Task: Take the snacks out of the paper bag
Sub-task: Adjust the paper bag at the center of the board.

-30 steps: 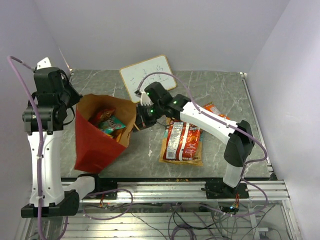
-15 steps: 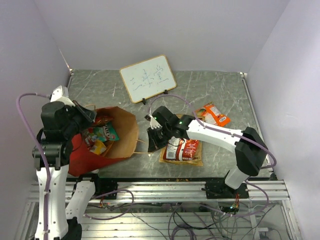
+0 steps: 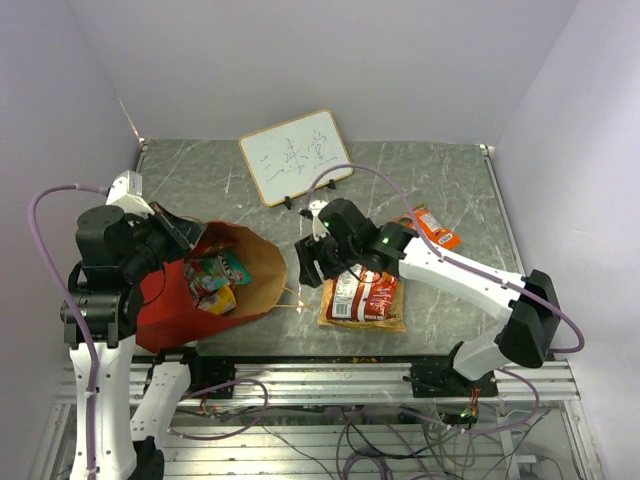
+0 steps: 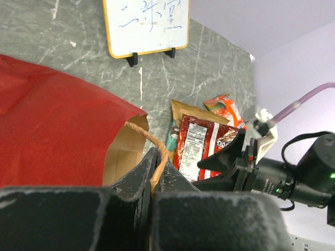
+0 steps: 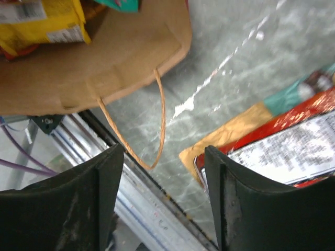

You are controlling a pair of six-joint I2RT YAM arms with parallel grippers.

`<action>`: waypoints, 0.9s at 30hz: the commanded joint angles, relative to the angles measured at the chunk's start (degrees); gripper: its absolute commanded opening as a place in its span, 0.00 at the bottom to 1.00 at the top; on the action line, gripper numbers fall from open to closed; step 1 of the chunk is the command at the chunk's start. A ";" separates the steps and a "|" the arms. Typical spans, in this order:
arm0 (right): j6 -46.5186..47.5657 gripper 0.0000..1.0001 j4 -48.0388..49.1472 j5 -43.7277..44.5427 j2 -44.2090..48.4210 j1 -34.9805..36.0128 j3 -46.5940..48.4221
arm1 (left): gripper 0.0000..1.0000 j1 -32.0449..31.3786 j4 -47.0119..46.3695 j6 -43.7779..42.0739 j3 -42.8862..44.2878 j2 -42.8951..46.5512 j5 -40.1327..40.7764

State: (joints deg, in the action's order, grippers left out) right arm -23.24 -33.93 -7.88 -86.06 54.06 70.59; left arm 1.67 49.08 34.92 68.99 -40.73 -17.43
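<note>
**Holding the bag by one handle, packets inside and out**

The whiteboard (image 4: pixel 146 23) carries blue handwritten characters that I cannot read. The red packet (image 4: pixel 201 144) shows a white panel of print too fine to make out.

The left gripper (image 4: pixel 153 175) is pressed together, pinching a thin loop handle (image 4: pixel 159 149) of the paper bag (image 3: pixel 165 300) at its rim. The bag lies tipped on the table (image 3: pixel 450 180) with its brown inside open toward the right arm. A yellow packet (image 5: pixel 42 26) and a teal packet (image 5: pixel 125 4) sit inside, near the mouth.

The right gripper (image 5: pixel 162 196) has its fingers spread and empty. It hangs over the table just beside the bag's mouth, between the bag and the red packet. The bag's second handle (image 5: pixel 157 120) lies loose beneath it. The red packet rests on a tan packet (image 5: pixel 230 130). An orange packet (image 3: pixel 432 228) lies apart, beyond the right arm.
</note>
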 commanded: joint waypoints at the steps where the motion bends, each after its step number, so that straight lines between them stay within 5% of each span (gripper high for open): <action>1: 8.69 0.65 2.74 4.36 -0.44 0.13 5.57 | 0.07 -0.08 -4.87 -0.94 2.44 -0.05 -4.86; 9: 11.77 0.71 16.20 0.39 -5.74 -0.82 5.90 | 0.07 -0.05 -7.51 -2.53 4.17 -2.81 -4.26; 17: 33.66 0.74 41.00 -12.92 -7.19 0.60 -0.58 | 0.07 -0.03 -6.51 -4.46 4.08 -3.26 -4.18; 27: 37.64 0.50 42.81 -8.21 -21.23 1.05 12.66 | 0.07 -0.07 -7.34 -7.46 4.05 -3.73 -6.75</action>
State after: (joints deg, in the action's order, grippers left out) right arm 12.34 5.39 -17.58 -104.25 55.00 78.76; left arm 1.67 45.23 29.10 72.27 -45.08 -20.73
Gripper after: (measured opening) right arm 0.537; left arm 0.075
